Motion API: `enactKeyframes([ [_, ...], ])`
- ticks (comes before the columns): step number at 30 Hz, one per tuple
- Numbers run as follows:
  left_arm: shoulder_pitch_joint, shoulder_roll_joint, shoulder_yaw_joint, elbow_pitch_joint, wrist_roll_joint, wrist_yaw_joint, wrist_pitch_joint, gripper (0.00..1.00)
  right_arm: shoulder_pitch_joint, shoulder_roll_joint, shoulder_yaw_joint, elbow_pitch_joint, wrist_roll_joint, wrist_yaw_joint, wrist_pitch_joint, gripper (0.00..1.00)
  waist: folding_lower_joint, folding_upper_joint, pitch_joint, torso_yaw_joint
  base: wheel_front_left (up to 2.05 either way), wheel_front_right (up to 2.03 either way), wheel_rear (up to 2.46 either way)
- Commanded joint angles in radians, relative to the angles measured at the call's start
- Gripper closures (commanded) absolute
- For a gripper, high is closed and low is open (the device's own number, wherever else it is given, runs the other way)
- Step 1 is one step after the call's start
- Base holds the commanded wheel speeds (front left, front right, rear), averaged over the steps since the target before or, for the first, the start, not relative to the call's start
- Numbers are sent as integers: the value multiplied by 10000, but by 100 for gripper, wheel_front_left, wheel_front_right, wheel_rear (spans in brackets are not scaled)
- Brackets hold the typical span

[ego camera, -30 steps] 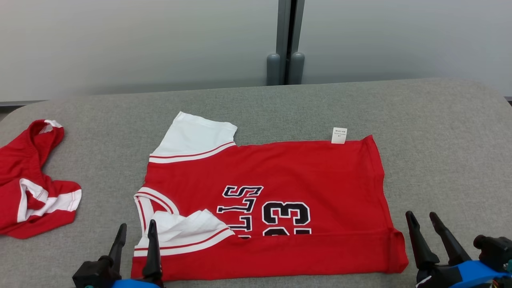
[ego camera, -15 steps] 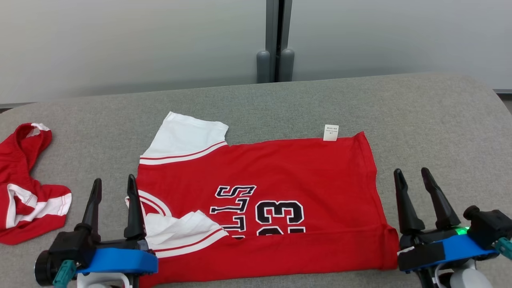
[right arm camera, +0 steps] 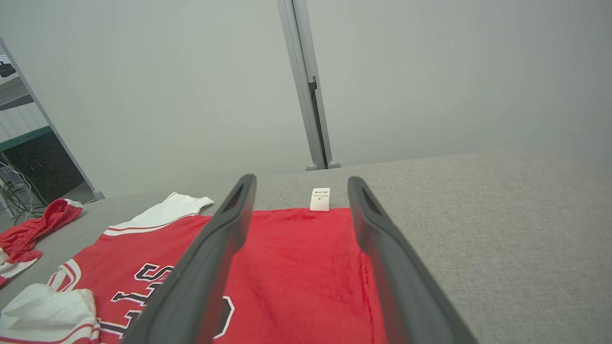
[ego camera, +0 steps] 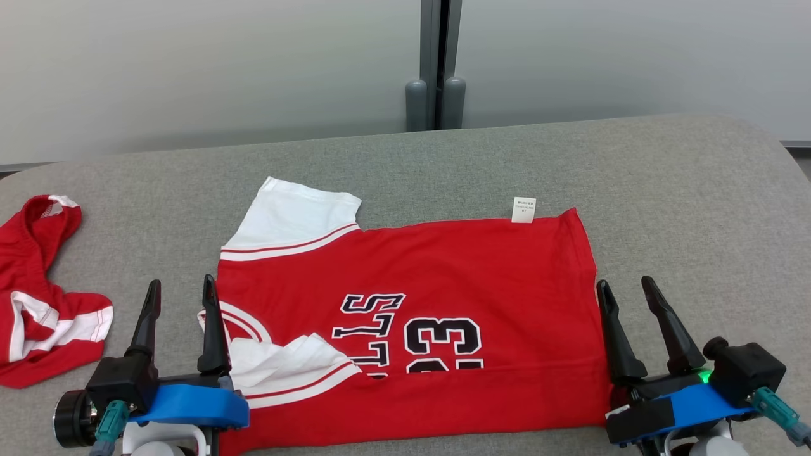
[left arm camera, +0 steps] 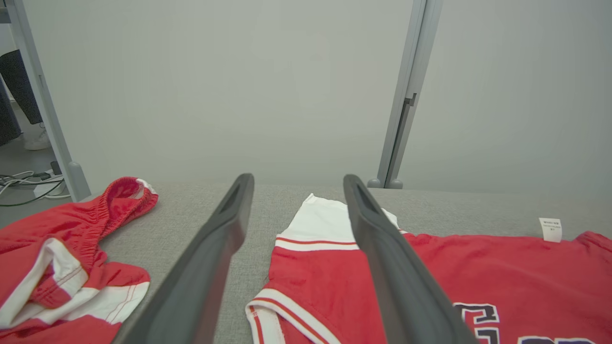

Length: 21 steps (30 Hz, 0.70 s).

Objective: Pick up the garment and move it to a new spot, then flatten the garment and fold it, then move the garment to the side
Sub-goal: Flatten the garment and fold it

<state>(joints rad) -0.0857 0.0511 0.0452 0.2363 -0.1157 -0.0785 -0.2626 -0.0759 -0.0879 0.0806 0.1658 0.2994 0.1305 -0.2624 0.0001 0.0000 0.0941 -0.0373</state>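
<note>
Jersey (ego camera: pixel 412 304): red, lying spread out sideways on the middle of the grey table (ego camera: pixel 697 202), collar end toward the robot's left and hem toward its right.
Near edge: folded over into a red band that covers the bottom of the black "23".
Sleeves: the far white sleeve (ego camera: pixel 298 218) lies flat on the table; the near sleeve (ego camera: pixel 285 364) is crumpled on the jersey's front.
Tag (ego camera: pixel 523 209): small and white, sticking out from the far edge near the hem.
Left gripper (ego camera: pixel 180 280): released, fingers spread with nothing between them, at the collar end. Its inner finger stands at the collar's edge, its outer finger over bare table. It does not touch the cloth.
Right gripper (ego camera: pixel 624 281): released too, fingers wide and empty, at the hem end. Its inner finger is at the hem's edge, the other over bare table.
Shorts (ego camera: pixel 38 316): a red-and-white heap at the table's left end, well apart from the jersey.
</note>
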Motion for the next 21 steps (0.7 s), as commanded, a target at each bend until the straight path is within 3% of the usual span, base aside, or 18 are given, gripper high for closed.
enactKeyframes([
  [1, -104, -9, 35, 5, -27, 47, -28, 0, 144, 32, 13, 34, -62, 5, -31, 0, -1, 0, -1, 17, 0, 0, 0],
  [21, 4, -12, 20, 51, -12, 165, -29, 0, 130, 35, -47, 378, -266, 5, -32, 0, -1, 0, -44, 78, 0, 0, 0],
])
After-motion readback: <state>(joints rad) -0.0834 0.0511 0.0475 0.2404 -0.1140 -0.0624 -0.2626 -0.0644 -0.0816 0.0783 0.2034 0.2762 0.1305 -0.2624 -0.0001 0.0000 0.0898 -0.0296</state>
